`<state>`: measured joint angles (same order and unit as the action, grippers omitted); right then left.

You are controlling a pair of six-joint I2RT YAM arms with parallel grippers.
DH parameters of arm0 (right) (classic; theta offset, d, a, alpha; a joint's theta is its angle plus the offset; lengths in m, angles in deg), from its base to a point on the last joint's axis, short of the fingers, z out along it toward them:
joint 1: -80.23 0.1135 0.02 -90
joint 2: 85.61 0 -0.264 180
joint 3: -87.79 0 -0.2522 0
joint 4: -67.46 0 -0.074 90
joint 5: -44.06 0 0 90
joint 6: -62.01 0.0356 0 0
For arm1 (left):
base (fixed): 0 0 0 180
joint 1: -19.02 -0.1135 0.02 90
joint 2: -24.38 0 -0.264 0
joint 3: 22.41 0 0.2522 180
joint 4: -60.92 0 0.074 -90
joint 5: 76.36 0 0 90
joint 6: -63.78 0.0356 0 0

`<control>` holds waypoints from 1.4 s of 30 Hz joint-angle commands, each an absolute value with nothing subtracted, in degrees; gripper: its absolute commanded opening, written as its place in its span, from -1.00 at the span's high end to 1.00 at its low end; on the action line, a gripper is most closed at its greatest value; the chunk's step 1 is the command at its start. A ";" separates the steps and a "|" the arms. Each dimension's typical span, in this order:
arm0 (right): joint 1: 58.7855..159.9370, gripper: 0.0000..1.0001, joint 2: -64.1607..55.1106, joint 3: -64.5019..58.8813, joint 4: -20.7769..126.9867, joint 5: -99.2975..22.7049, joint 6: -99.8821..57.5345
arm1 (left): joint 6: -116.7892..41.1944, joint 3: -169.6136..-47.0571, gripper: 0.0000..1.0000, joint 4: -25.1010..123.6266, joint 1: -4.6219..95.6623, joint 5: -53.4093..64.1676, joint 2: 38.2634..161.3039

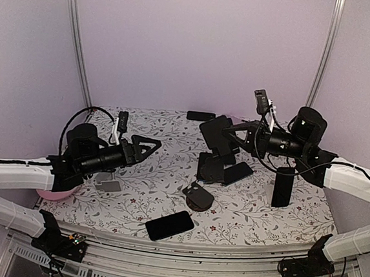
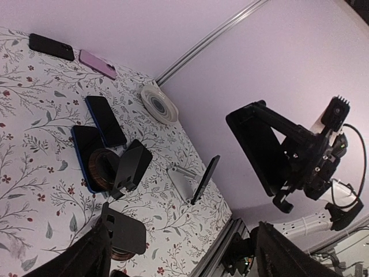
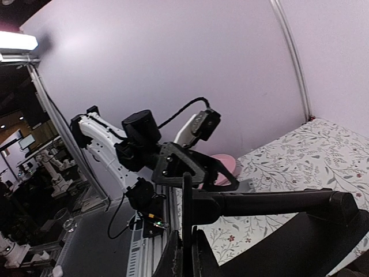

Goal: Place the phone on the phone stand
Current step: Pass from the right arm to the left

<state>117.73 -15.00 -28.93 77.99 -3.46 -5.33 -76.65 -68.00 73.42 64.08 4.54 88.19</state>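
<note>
- tablecloth (image 1: 256, 216): white, with grey leafy vines and small red flowers
- held phone (image 2: 253, 150) stand: black
- bowl (image 1: 55, 194): pink
- flat phone (image 2: 98, 63): mauve-pink
- walls (image 1: 200, 42): pale lilac

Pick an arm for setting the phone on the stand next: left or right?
Right, most likely. The right hand is shut on a phone stand, raised close to the black stand mid-table. The left hand is open, holds nothing, and sits farther from that stand.
</note>
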 commanded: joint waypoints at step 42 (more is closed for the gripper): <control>128.57 0.69 -6.43 -33.35 108.24 -1.68 2.32 | -101.14 -73.08 1.00 116.32 73.07 -7.28 110.22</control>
<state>127.92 -4.96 -32.58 111.02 2.62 4.68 -102.01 -72.77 113.33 71.82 -6.87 110.26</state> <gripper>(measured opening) 0.080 0.032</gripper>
